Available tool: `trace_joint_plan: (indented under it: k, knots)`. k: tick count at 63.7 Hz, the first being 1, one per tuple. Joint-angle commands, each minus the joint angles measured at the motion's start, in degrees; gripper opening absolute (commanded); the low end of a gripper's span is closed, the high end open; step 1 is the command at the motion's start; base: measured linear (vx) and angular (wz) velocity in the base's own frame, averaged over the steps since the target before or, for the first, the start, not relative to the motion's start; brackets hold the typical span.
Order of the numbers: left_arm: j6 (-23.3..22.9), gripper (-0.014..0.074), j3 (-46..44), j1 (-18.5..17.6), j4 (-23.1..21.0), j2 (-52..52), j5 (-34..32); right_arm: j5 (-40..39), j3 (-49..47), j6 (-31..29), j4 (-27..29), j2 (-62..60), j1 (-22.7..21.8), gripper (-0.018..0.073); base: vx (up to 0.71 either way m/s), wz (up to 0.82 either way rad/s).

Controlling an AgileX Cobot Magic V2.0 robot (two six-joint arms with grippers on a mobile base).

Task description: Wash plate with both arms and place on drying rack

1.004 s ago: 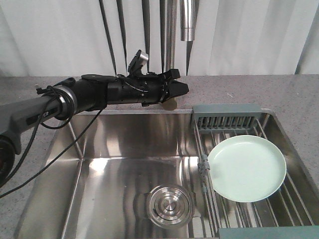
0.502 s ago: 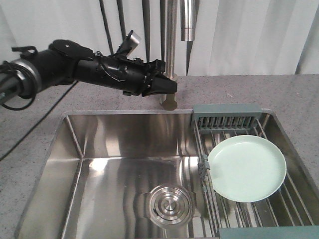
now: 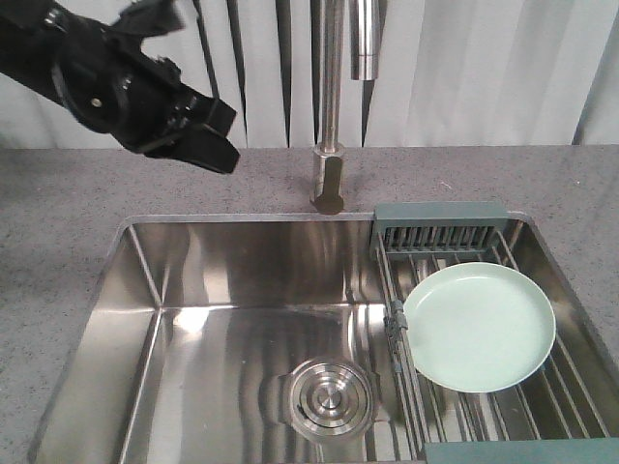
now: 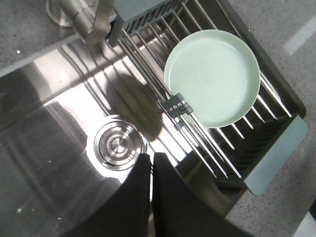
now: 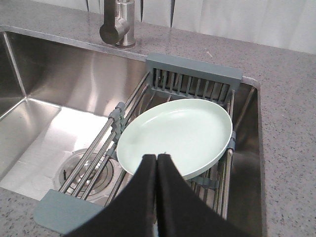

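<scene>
Plate [image 3: 479, 327] lying flat on drying rack [image 3: 440, 235] bars, right of sink drain [image 3: 329, 399], apparently set to drip; left hand [image 4: 151, 170] and right hand [image 5: 156, 170] both closed, empty, clear of plate above it.

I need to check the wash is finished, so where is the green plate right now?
The plate lies flat on the wire bars of the drying rack over the right side of the sink in the front view, right of the round drain.
</scene>
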Motion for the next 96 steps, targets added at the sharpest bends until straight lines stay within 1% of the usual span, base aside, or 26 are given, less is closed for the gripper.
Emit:
trace_joint_plan:
  k: [1, 5, 13, 21, 25, 34, 41, 49, 60, 78, 83, 89, 92, 96]
  knots:
    - [-1.3, -0.0006, 0.1, 0.0, -0.3, -7.9, 0.5, -4.0, -1.5, -0.6, -0.2, 0.6, -0.3, -0.0005, 0.00, 0.00]
    - [-1.3, -0.0006, 3.2, 0.0, 0.4, -12.4, 0.5, -4.0, -1.5, -0.6, -0.2, 0.6, -0.3, -0.0005, 0.00, 0.00]
    - [-1.3, -0.0006, 12.0, 0.0, 3.7, -21.6, -0.9, -4.0, -1.5, -0.6, -0.2, 0.6, -0.3, -0.0005, 0.00, 0.00]
    - [-1.3, -0.0006, 25.2, 0.0, 8.3, -32.3, -5.8, -4.0, -1.5, -0.6, -0.2, 0.6, -0.3, -0.0005, 0.00, 0.00]
    - [-1.3, -0.0006, 31.7, 0.0, 9.6, -37.9, -9.3, -4.0, -1.5, -0.6, -0.1, 0.6, -0.3, -0.0005, 0.00, 0.00]
    - [-1.3, -0.0006, 46.2, 0.0, 9.8, -47.7, -17.3, -3.9, -1.5, -0.6, 0.0, 0.6, -0.3, -0.0005, 0.00, 0.00]
    - [-1.3, -0.0006, 55.6, 0.0, 9.8, -54.3, -22.7, -3.9, -1.5, -0.6, 0.0, 0.6, -0.3, -0.0005, 0.00, 0.00]
    - [-1.3, -0.0006, 63.4, 0.0, 9.8, -59.0, -23.6, -3.9, -1.5, -0.6, 0.0, 0.6, -0.3, -0.0005, 0.00, 0.00]
    - [-1.3, -0.0006, 68.8, 0.0, 9.8, -61.6, -23.4, -3.9, -1.5, -0.6, 0.0, 0.6, -0.3, -0.0005, 0.00, 0.00]
    - [-1.3, -0.0006, 69.4, 0.0, 9.8, -61.6, -23.3, -3.9, -1.5, -0.6, 0.0, 0.6, -0.3, -0.0005, 0.00, 0.00]
    - [-1.0, -0.0006, 69.4, 0.0, 10.2, -61.6, -24.2, -3.9, -1.5, -0.6, 0.0, 0.6, -0.3, -0.0005, 0.00, 0.00]
    - [-1.1, -0.0006, 69.6, 0.0, 10.2, -61.6, -28.5, -3.9, -1.5, -0.6, 0.0, 0.6, -0.3, -0.0005, 0.00, 0.00]
    - [-1.1, -0.0006, 70.2, 0.0, 9.7, -61.6, -32.2, -3.9, -1.5, -0.6, 0.0, 0.6, -0.3, -0.0005, 0.00, 0.00]
    - [-1.1, -0.0006, 72.6, 0.0, 10.3, -61.7, -37.6, -3.9, -1.5, -0.6, 0.0, 0.6, -0.3, -0.0005, 0.00, 0.00]
